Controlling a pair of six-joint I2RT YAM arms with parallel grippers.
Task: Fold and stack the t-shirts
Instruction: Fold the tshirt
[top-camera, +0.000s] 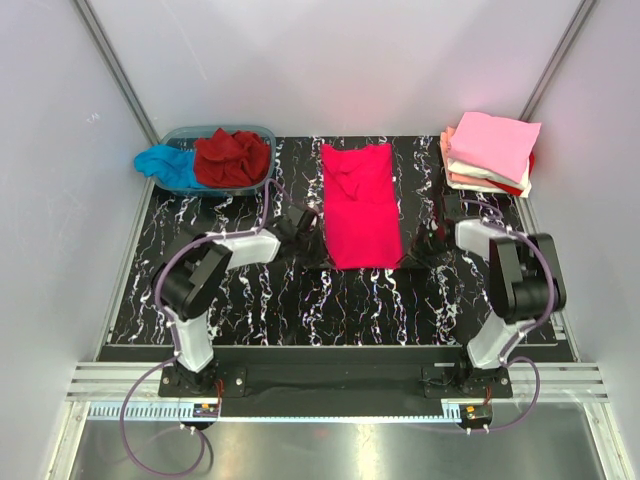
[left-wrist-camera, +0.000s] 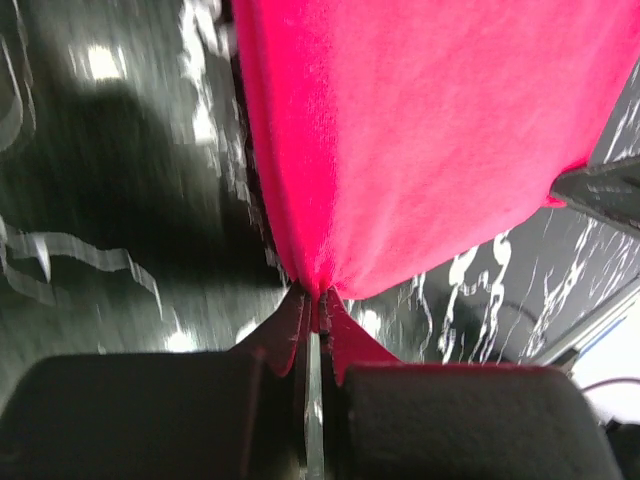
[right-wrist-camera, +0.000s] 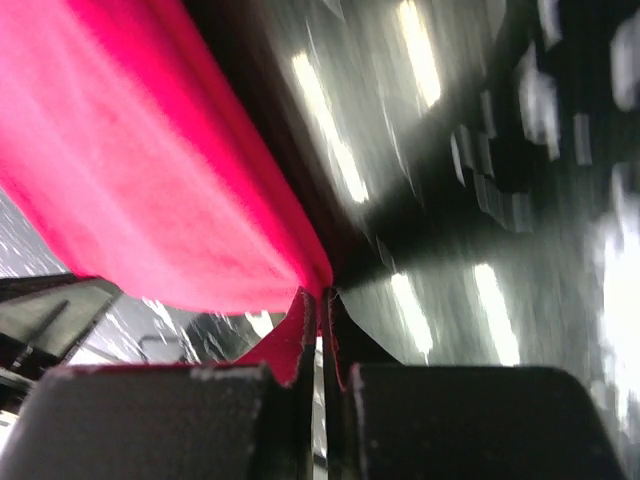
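Note:
A bright pinkish-red t-shirt (top-camera: 360, 205) lies in a long narrow fold at the table's middle. My left gripper (top-camera: 312, 233) is shut on its near left corner; in the left wrist view the cloth (left-wrist-camera: 430, 130) is pinched between my gripper's tips (left-wrist-camera: 318, 303). My right gripper (top-camera: 415, 250) is shut on the near right corner; in the right wrist view the cloth (right-wrist-camera: 150, 190) runs into its tips (right-wrist-camera: 324, 297). A stack of folded t-shirts (top-camera: 490, 150), pale pink on top, sits at the back right. A dark red t-shirt (top-camera: 232, 157) and a turquoise one (top-camera: 165, 166) lie crumpled at the back left.
A clear blue-tinted tub (top-camera: 262, 132) at the back left holds the dark red t-shirt, with the turquoise one hanging over its left side. The black marbled table (top-camera: 300, 300) is walled by white panels. The other arm's gripper (left-wrist-camera: 600, 195) shows in the left wrist view.

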